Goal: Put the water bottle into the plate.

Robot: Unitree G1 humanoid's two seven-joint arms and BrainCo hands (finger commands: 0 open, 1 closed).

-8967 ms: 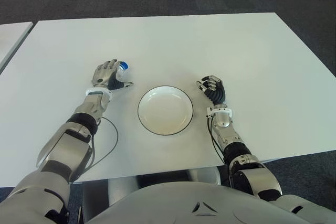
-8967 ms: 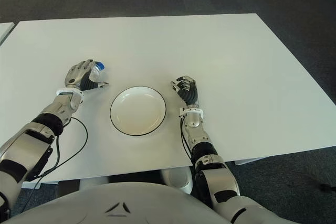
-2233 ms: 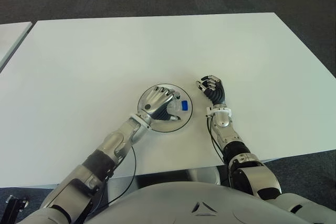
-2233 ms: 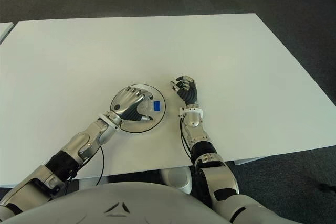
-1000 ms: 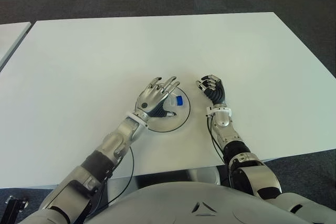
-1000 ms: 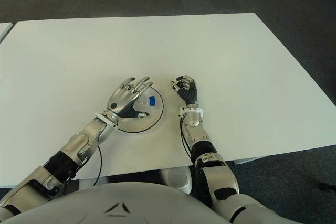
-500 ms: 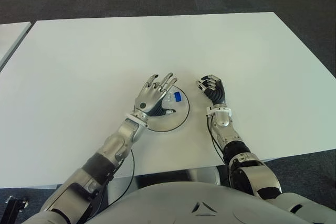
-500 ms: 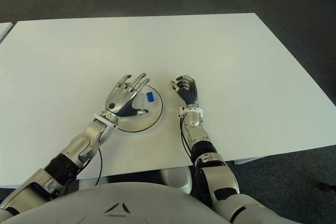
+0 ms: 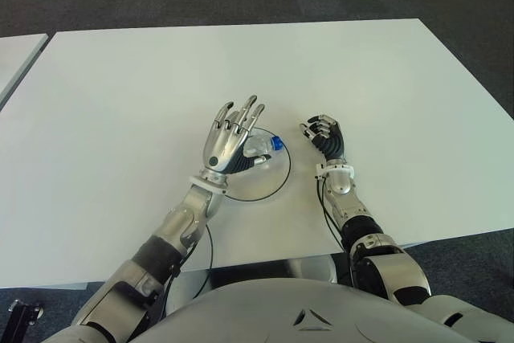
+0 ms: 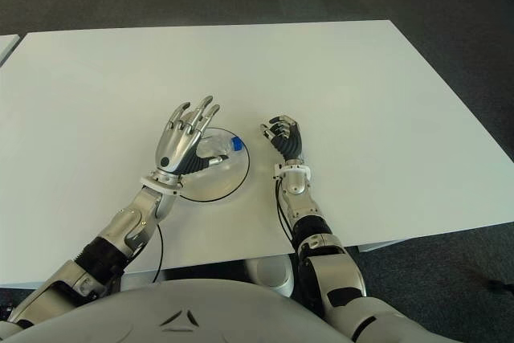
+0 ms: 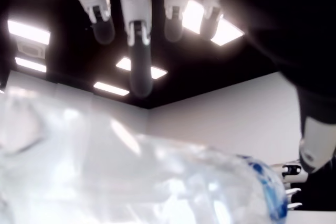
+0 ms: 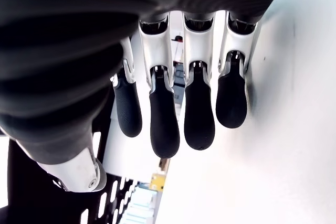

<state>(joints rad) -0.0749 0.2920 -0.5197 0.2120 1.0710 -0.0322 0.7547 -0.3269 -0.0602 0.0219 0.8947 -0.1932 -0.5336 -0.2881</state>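
A clear water bottle (image 9: 261,147) with a blue cap lies on its side in the white black-rimmed plate (image 9: 273,182) at the table's middle. My left hand (image 9: 233,136) hovers above the plate's left part, tilted upward, fingers spread, holding nothing. In the left wrist view the bottle (image 11: 157,182) fills the foreground below my straight fingers (image 11: 137,40). My right hand (image 9: 324,135) shows just right of the plate with its fingers curled and nothing in them.
The white table (image 9: 385,78) stretches wide around the plate. A second white table's corner (image 9: 16,54) shows at the far left. Dark carpet lies beyond the far edge.
My left hand carried the bottle from the left into the plate, let go, and is now lifting up with fingers spread. The bottle stays in the plate. The right hand has not moved.
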